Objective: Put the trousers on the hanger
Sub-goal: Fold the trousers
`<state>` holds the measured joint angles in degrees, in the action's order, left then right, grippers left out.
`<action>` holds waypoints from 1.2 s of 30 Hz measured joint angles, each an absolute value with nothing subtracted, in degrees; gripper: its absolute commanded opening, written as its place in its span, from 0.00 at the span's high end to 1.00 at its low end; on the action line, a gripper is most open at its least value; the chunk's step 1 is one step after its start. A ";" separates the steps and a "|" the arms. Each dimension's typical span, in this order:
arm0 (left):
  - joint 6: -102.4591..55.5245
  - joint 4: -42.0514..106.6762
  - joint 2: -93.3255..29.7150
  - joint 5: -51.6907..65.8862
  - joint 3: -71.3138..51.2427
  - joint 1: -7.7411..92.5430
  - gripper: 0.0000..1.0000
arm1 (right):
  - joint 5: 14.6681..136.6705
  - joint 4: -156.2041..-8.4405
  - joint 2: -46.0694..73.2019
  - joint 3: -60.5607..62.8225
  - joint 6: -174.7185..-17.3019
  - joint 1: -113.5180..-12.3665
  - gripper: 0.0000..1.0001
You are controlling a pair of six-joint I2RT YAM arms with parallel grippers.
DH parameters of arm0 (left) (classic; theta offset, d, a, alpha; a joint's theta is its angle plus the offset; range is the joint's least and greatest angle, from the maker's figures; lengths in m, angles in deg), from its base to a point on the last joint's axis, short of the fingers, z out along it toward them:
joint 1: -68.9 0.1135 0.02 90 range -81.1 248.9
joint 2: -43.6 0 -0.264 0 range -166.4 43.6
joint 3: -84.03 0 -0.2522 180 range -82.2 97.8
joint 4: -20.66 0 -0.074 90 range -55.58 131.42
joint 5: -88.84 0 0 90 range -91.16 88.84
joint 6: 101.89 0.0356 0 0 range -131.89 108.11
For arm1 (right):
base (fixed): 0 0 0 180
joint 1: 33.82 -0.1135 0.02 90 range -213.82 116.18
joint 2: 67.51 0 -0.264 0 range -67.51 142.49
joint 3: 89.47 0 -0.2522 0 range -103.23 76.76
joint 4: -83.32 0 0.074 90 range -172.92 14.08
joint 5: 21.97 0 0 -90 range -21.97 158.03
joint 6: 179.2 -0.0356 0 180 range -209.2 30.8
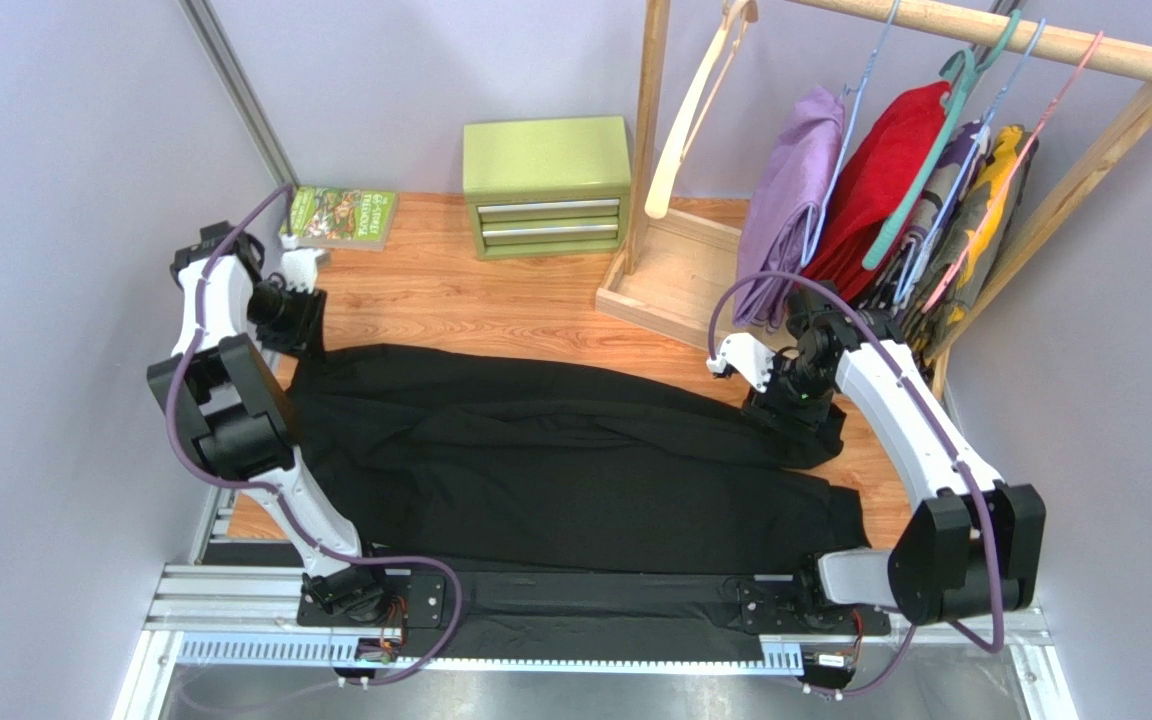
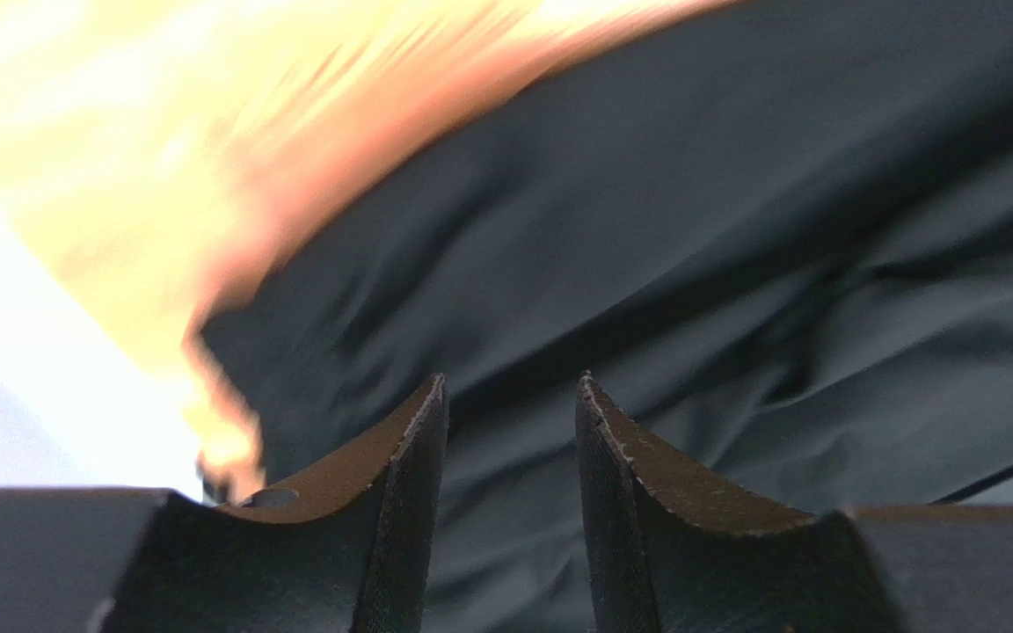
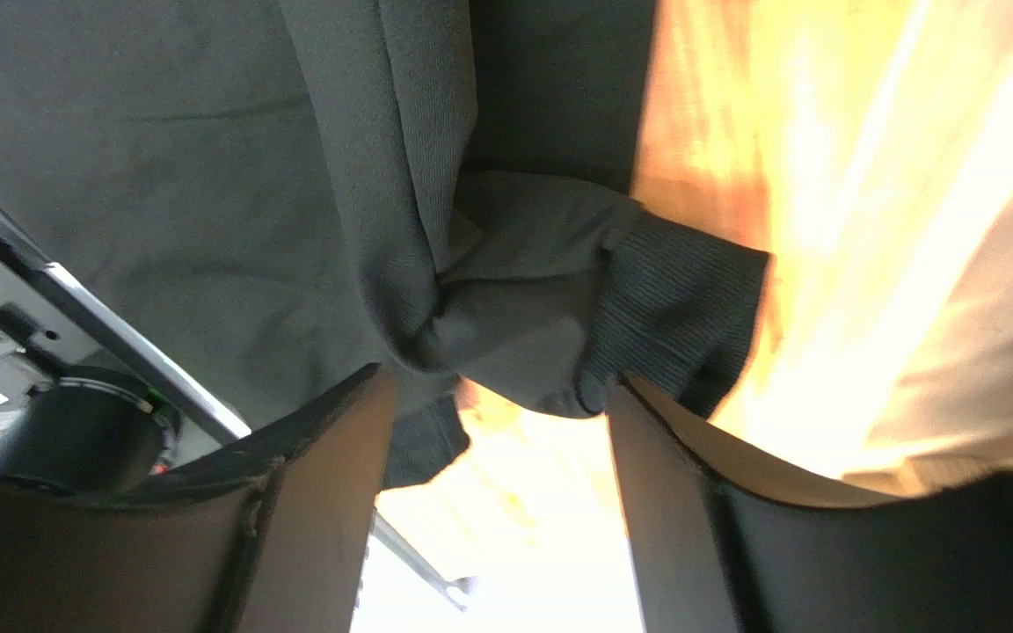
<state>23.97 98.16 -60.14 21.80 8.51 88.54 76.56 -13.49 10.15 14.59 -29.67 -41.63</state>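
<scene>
The black trousers (image 1: 567, 465) lie spread flat across the wooden table, from the left arm to the right arm. My left gripper (image 1: 297, 321) hovers over their far left corner; in the left wrist view it (image 2: 512, 385) is open with dark cloth (image 2: 684, 264) beyond the fingers. My right gripper (image 1: 797, 411) is at the far right end; in the right wrist view it (image 3: 499, 380) is open, with a ribbed trouser cuff (image 3: 677, 310) just past its fingertips. The pale wooden hanger (image 1: 699, 108) hangs on the rack at the back.
A wooden clothes rack (image 1: 988, 30) at the back right holds purple (image 1: 793, 188) and red (image 1: 883, 173) garments on thin hangers; its base (image 1: 672, 270) rests on the table. A green drawer box (image 1: 548, 185) and a book (image 1: 342, 216) sit at the back.
</scene>
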 measured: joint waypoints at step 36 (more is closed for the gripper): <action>24.47 85.24 -78.52 19.15 17.10 66.42 0.94 | 67.41 -39.06 3.77 35.01 -28.60 -40.06 0.44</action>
